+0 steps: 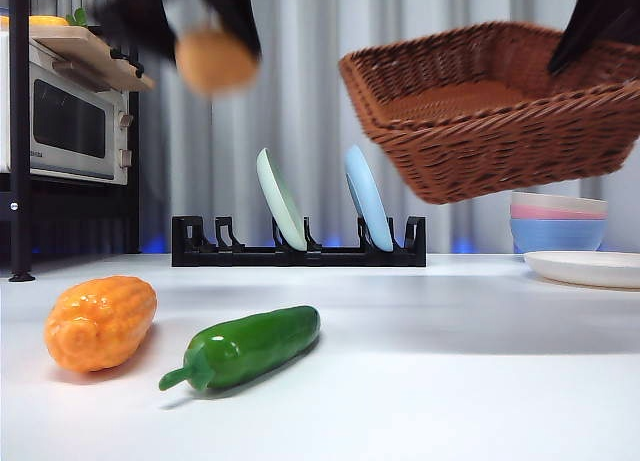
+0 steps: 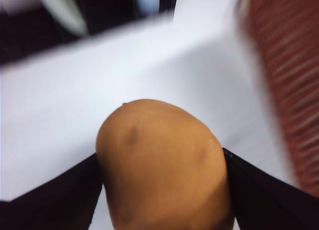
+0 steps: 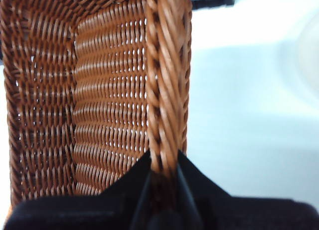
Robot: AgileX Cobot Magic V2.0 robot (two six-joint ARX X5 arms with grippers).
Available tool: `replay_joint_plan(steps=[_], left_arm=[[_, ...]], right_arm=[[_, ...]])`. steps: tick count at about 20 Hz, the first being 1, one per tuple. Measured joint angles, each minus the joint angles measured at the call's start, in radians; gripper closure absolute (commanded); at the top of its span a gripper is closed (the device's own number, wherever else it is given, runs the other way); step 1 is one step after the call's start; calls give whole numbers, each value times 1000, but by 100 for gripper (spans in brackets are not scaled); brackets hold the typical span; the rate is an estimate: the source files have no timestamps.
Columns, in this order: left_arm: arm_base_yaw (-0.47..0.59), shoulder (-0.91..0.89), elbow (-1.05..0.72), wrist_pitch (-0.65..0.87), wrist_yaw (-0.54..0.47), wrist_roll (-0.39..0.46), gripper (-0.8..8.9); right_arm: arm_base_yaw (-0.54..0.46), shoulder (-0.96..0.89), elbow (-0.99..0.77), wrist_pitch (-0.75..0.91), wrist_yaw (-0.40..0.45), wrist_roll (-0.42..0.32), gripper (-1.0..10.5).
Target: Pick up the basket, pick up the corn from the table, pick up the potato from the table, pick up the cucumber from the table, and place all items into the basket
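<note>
The brown wicker basket (image 1: 490, 111) hangs tilted in the air at the upper right, and my right gripper (image 3: 163, 165) is shut on its rim (image 3: 167, 85). High at the upper left, my left gripper (image 1: 212, 51) is shut on the tan potato (image 1: 213, 61), blurred by motion; the potato (image 2: 162, 165) fills the space between the two black jaws in the left wrist view. The bumpy orange corn (image 1: 100, 322) lies on the white table (image 1: 450, 381) at the near left. Beside it on the right rests the glossy green cucumber (image 1: 245, 347), its stem toward the front.
A black dish rack (image 1: 298, 251) with two upright plates stands at the back centre. A microwave (image 1: 70, 121) on a shelf is at the left. Stacked pastel bowls (image 1: 558, 221) and a white plate (image 1: 585, 269) sit at the right, under the basket.
</note>
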Motion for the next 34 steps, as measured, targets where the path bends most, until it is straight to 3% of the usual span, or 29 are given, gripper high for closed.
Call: replay_joint_plan(steps=[5, 7, 11, 17, 18, 20, 21, 28, 32, 34], left_arm=[[-140, -166, 0, 4, -1, -77, 821], [-229, -134, 0, 5, -29, -91, 821], [-382, -10, -1, 5, -193, -101, 822], [-441, 176, -1, 14, -206, -100, 808], [-442, 193, -3, 14, -206, -99, 730], [-442, 201, -5, 15, -205, -98, 343], [-442, 200, -5, 15, -206, -98, 260], [-446, 144, -5, 14, -208, -93, 261], [-455, -41, -5, -18, -208, -92, 261], [-455, -155, -5, -109, -222, -92, 262]], right_arm=[[87, 103, 0, 64, 0, 61, 963], [140, 131, 0, 101, 0, 86, 963], [214, 135, 0, 133, -3, 114, 963], [223, 135, 0, 129, -60, 139, 963], [223, 135, 0, 129, -72, 139, 963], [223, 135, 0, 117, -72, 139, 963], [223, 135, 0, 114, -72, 140, 963], [222, 135, 0, 105, -74, 140, 963], [221, 135, 0, 105, -73, 140, 963], [216, 135, 0, 109, -72, 140, 963]])
